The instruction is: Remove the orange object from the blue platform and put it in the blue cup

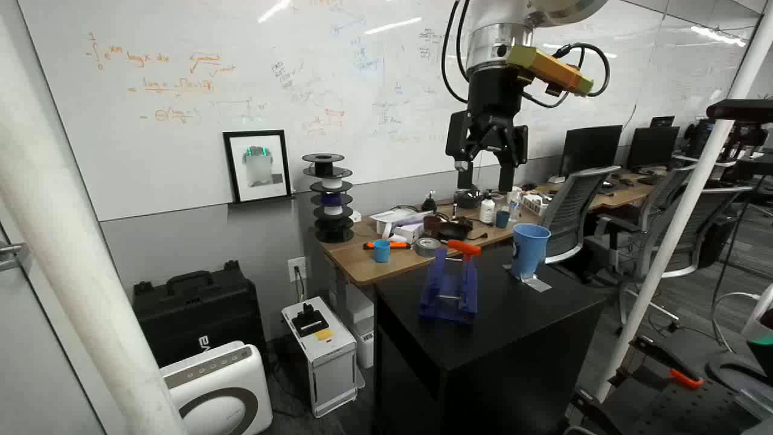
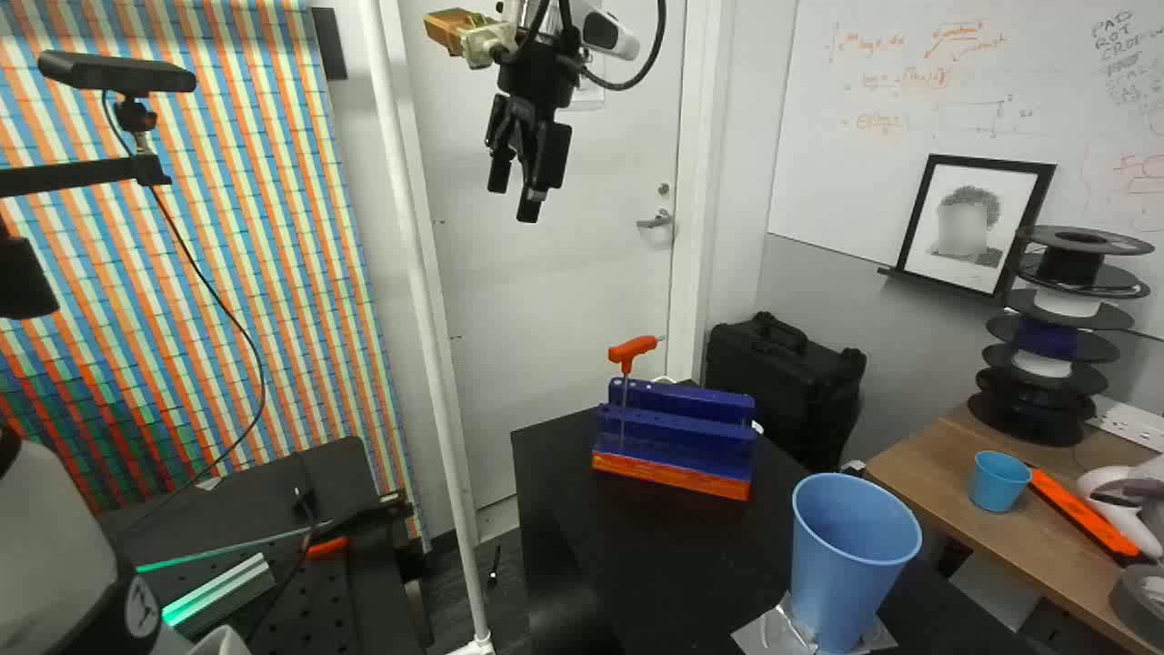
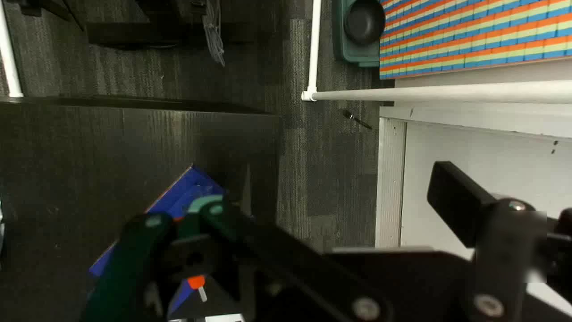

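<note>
The orange object is a T-handled tool standing upright in the deep-blue platform. The platform sits on the black table. The light-blue cup stands upright on the same table, its base taped down. My gripper is open and empty, high above the table and apart from the tool. In the wrist view its fingers are spread and partly cover the platform; a bit of the orange tool shows. The cup is out of the wrist view.
The black table adjoins a wooden desk. The desk holds a smaller blue cup, an orange cutter and clutter. A white pole stands beside the table.
</note>
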Available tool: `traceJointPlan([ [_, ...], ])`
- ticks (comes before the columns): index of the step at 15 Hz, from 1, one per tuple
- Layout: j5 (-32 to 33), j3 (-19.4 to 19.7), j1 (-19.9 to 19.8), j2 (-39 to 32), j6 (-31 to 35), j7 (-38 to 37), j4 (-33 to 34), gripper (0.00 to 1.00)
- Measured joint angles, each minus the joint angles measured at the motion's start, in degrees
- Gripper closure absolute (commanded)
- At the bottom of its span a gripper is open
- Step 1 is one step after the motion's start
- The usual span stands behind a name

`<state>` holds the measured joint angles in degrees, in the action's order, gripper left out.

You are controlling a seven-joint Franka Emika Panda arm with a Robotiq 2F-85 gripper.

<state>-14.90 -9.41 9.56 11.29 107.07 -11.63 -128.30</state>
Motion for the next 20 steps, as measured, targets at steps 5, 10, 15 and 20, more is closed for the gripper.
traceJointPlan([
  [5, 0.0, 0.0, 0.0, 0.2, 0.1, 0.0, 0.6, 0.0],
  [10, 2.4, 0.8, -2.0, -1.8, 6.6, -1.8, -2.0, 0.0],
  [15, 4.4, 3.8, -5.4, -10.1, 22.2, -1.7, -6.4, 0.0],
  [20, 4.2, 4.4, -5.7, -19.8, 30.7, 0.5, -6.6, 0.25],
])
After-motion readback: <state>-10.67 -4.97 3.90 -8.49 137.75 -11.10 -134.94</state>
